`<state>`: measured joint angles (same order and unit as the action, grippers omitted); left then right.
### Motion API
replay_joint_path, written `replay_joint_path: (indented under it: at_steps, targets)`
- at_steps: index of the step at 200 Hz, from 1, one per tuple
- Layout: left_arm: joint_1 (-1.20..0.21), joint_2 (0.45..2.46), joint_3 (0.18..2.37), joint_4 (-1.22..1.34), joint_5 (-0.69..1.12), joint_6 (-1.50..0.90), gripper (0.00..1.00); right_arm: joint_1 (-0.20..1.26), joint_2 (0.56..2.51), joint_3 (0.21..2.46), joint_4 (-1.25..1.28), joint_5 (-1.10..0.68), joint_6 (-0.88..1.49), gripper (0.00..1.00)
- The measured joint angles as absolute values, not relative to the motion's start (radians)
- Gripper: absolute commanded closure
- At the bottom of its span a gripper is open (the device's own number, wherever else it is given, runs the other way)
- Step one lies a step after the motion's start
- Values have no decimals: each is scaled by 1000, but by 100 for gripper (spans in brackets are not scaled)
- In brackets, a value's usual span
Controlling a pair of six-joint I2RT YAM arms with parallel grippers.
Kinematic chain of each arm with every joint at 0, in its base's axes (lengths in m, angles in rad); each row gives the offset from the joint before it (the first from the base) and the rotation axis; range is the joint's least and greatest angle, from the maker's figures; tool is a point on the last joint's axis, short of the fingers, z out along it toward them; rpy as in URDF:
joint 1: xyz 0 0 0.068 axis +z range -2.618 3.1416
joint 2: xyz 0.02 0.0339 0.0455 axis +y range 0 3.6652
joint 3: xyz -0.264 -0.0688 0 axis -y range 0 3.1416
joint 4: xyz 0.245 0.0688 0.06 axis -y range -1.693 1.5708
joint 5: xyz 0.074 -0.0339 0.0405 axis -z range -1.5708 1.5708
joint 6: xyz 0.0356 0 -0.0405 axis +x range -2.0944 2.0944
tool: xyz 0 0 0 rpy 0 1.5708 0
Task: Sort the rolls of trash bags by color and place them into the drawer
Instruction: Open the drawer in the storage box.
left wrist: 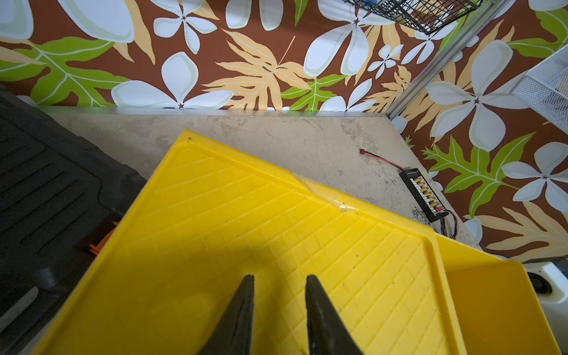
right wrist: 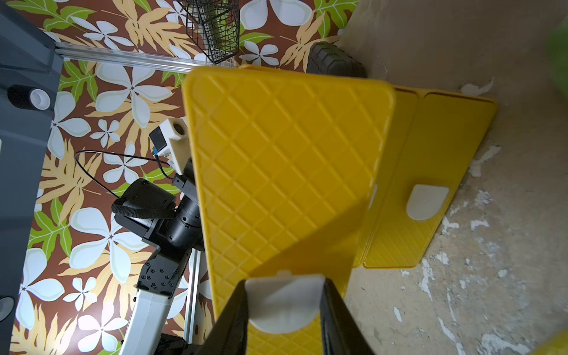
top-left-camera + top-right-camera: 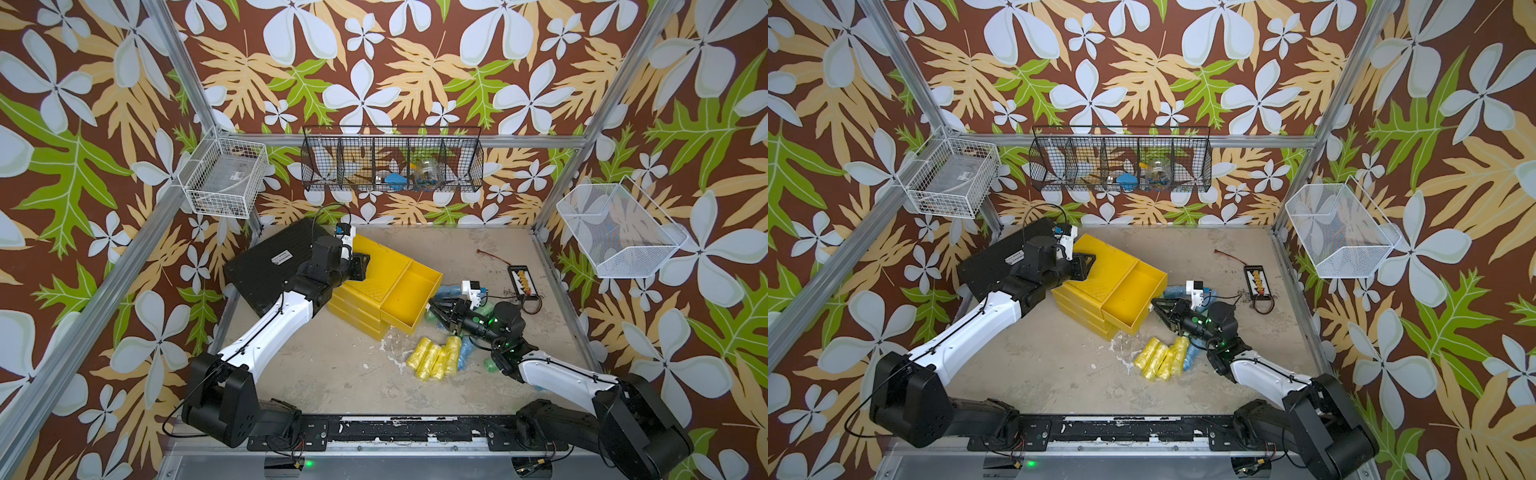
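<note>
Right gripper [image 2: 284,310] fingers flank white tab handle [image 2: 281,304] of pulled-out yellow drawer front [image 2: 276,172]; grip unclear.

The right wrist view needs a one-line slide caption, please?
Right gripper clasps the white tab handle of the pulled-out top drawer.

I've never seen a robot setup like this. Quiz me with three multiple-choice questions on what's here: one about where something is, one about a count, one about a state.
1. Where do the yellow rolls lie relative to the yellow chest?
A) inside it
B) on the table in front of it
C) on top of it

2. How many of the chest's drawers are pulled out?
A) none
B) one
C) three

3. The open drawer is:
A) empty
B) full of rolls
C) holding one blue roll

Answers:
1. B: the rolls lie bunched on the table in both top views.
2. B: only the top drawer sticks out.
3. A: its bare yellow floor shows.
</note>
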<state>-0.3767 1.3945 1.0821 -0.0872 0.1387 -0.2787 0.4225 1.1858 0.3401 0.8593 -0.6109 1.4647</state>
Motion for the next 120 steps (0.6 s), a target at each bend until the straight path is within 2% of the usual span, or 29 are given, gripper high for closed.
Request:
replay_joint_path:
  at_steps: [74, 93, 120]
  targets:
    - [-377, 1393, 1085, -93, 138, -279, 68, 389, 1073, 318, 731, -622, 1434, 78]
    - [-377, 1392, 1085, -96, 138, -279, 68, 387, 1044, 338, 669, -618, 1405, 69]
    - [-377, 1392, 1086, -100, 139, -279, 68, 387, 1021, 379, 564, -596, 1349, 45]
